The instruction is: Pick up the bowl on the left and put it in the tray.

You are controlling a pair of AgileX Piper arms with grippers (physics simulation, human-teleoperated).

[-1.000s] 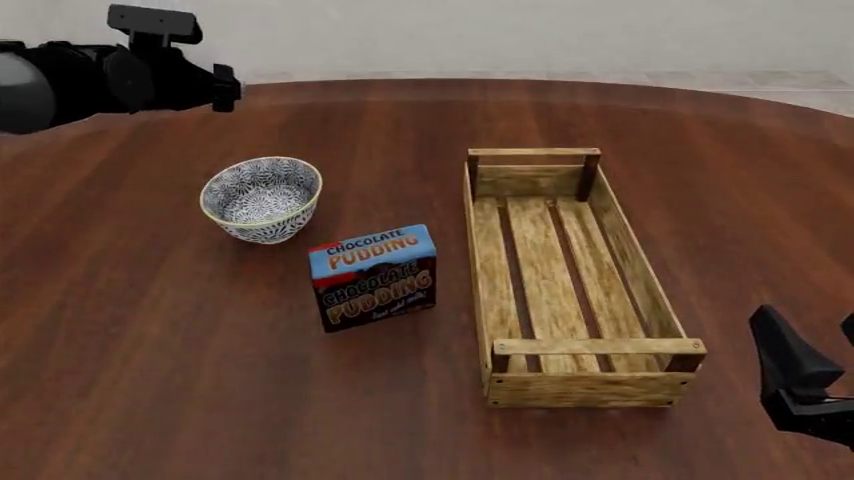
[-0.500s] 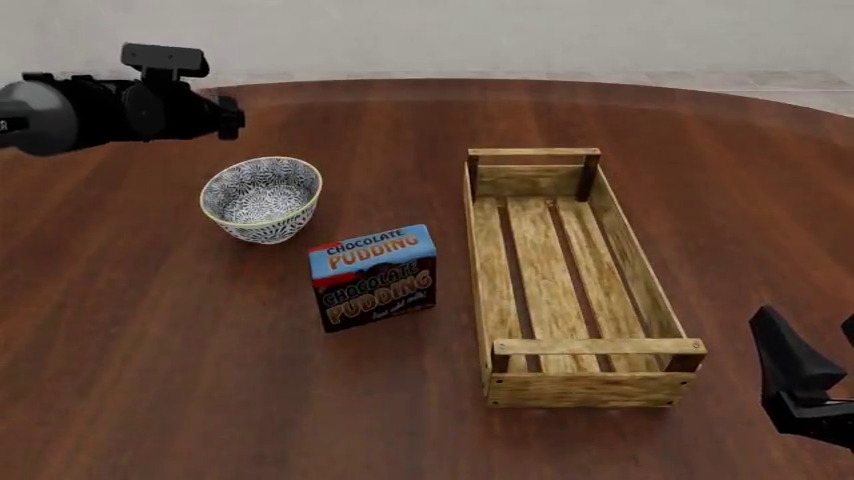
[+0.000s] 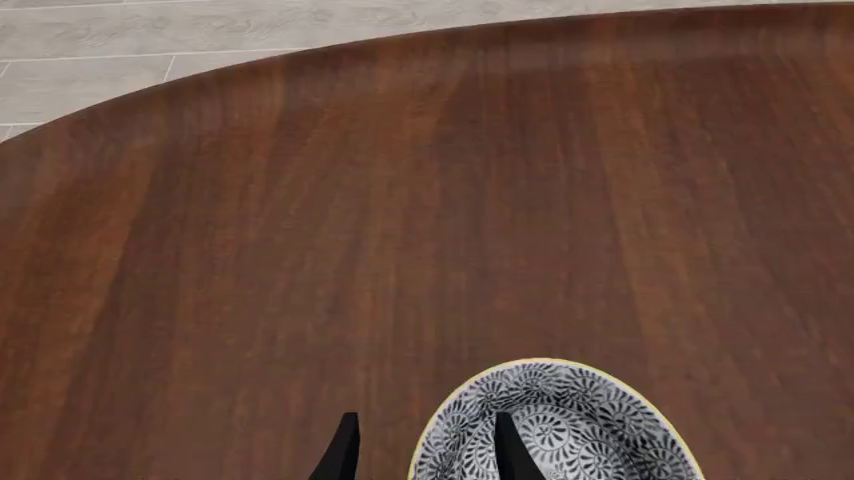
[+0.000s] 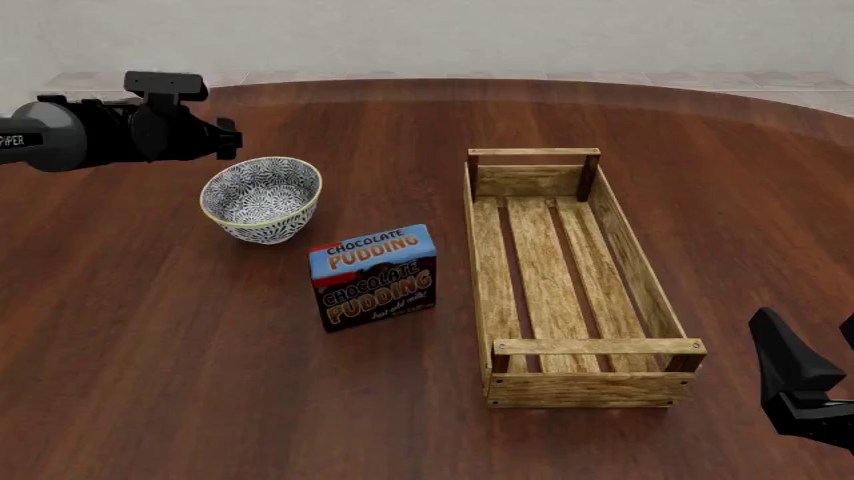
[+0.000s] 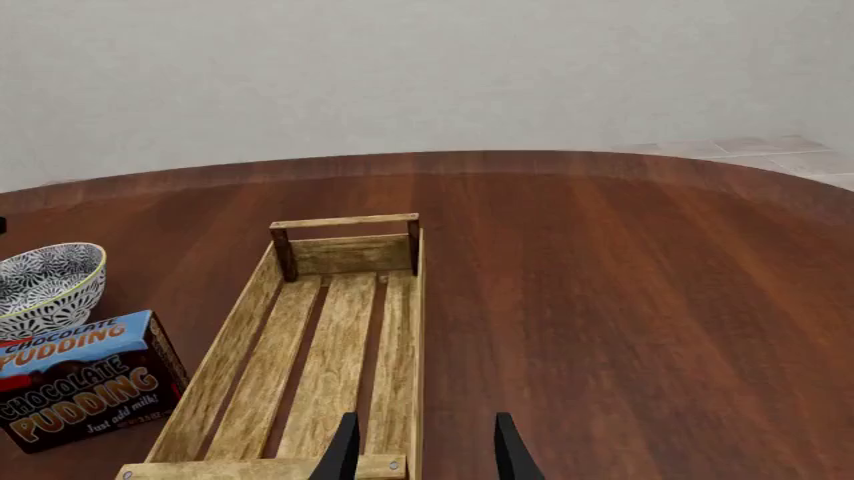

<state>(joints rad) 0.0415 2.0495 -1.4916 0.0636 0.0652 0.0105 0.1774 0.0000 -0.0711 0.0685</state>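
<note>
- Bowl (image 4: pixel 262 198), blue-and-white patterned with a pale yellowish rim, stands upright on the dark wood counter (image 4: pixel 160 360) at the left, a little to the far side; nothing is inside it and nothing grips it.
- Left gripper (image 3: pixel 422 452) sits above the bowl's far-left side; in the left wrist view its two dark fingers (image 3: pixel 509 452) are spread apart and released, one tip showing over the bowl's rim and the other over bare counter just beside the bowl; in the front view the black arm comes in from the left edge, its tip just beyond the bowl; whether the fingers touch the bowl I cannot tell.
- Tray (image 4: pixel 567 275), a long light-wood slatted crate with low sides and raised end rails, lies right of centre, its long side running near to far; well apart from the bowl; its slats are bare.
- Chocolate pudding box (image 4: pixel 375 277), blue on top and dark below, stands between bowl and tray, nearer than the bowl, apart from both.
- Right gripper (image 5: pixel 422 452) hangs low at the near right corner, just beyond the tray's near end; its fingers (image 5: pixel 344 452) stand apart, released, holding nothing; the right wrist view looks along the tray with the bowl and box off to the left.
</note>
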